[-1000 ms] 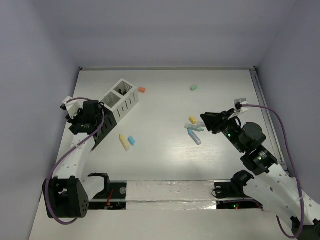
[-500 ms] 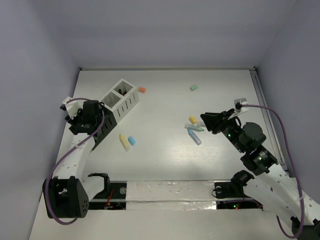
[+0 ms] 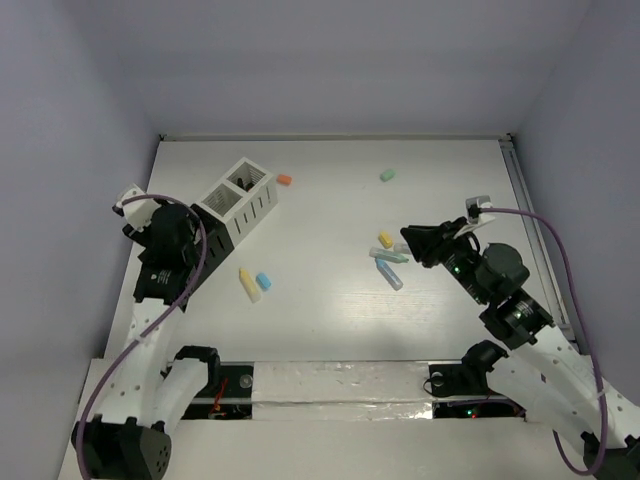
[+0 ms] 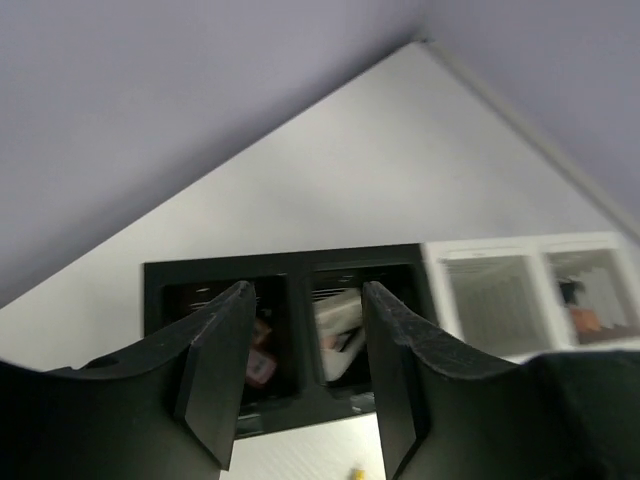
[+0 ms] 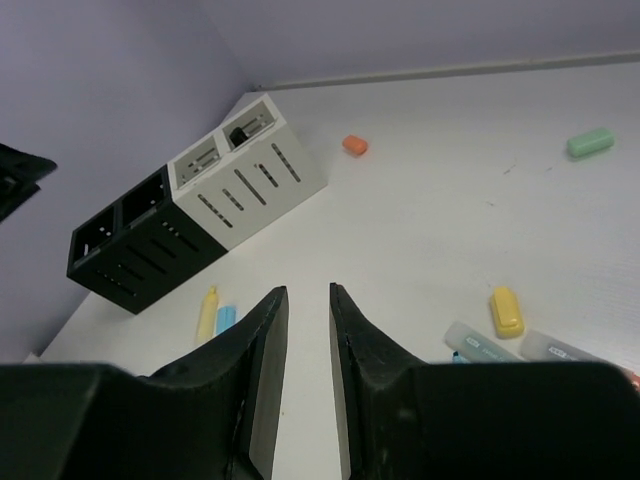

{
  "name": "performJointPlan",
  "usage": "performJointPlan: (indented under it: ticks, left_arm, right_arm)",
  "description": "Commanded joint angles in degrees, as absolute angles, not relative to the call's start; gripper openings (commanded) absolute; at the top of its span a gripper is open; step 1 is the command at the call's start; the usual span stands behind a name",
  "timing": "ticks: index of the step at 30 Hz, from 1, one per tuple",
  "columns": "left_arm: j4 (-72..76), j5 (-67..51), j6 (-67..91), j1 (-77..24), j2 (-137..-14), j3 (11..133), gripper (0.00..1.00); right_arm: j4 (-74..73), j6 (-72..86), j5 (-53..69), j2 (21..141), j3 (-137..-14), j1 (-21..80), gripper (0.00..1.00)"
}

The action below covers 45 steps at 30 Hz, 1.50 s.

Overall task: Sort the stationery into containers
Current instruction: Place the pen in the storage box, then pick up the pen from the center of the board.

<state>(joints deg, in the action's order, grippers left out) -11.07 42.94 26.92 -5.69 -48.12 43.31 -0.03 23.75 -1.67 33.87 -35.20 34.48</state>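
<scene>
Left gripper [image 4: 307,296] hangs over the black container [image 5: 140,260], jaws parted and empty, with a few pieces lying in the cells below. Right gripper [image 5: 306,294] hovers over the table, its gap narrow and empty, near the yellow piece [image 5: 506,310] and the pale sticks [image 5: 480,345]. The risk, I'd say: those sticks lie close together, so a slightly off descent could knock one aside or pinch two at once
</scene>
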Motion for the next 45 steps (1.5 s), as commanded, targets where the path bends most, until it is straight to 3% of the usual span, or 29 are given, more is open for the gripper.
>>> performJointPlan:
  ticks: [1, 7, 12, 21, 31, 45]
  left_arm:
    - [-6.5, 31.9, 22.6, -5.9, -44.0, 47.1, 0.44]
    - [-5.7, 18.2, 19.3, -5.9, -38.9, 46.3, 0.45]
    - [-5.5, 9.1, 18.1, -5.9, -36.0, 43.2, 0.46]
    - [-4.7, -1.7, 14.9, -5.9, -33.3, 41.1, 0.49]
    - [-0.4, -7.3, 15.5, -7.1, -30.4, 38.6, 0.56]
    - [-0.4, -8.9, 12.7, -10.8, -34.4, 39.5, 0.59]
  right_arm:
    - [1.1, 22.9, -1.5, 35.3, -36.8, 34.4, 0.28]
    - [1.7, 21.7, -1.3, 39.2, -37.4, 34.4, 0.08]
    - [3.1, 21.5, 1.5, 43.1, -37.5, 34.4, 0.0]
    - [9.9, 20.9, 7.3, 48.9, -36.9, 34.4, 0.0]
    - [16.0, 21.1, 9.8, 65.3, -39.7, 34.4, 0.0]
    - [4.5, 22.0, -10.8, 75.2, -46.6, 34.4, 0.01]
